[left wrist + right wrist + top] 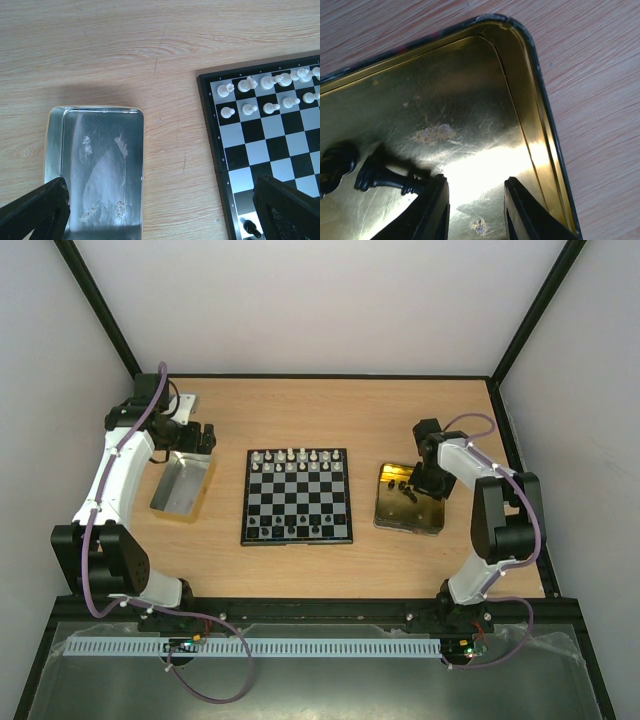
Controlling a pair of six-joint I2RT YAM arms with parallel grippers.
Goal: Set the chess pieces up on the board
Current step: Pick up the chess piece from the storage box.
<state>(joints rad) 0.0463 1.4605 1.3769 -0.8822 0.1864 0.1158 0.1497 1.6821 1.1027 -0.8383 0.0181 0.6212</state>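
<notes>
left end effector (160, 200) spread wide, grasping nothing, above 1 silver tray (95, 165) | 1 board (300, 502) mid-worktop (300, 410): white pieces (248, 85) in 2 far rows, black pieces (251, 227) along the near side, count unclear | 1 gold tray (470, 100): 2 loose black pieces (382, 175) visible in wrist view, one lying flat | right end effector (475, 200) part-spread, nothing between jaws, over gold tray
</notes>
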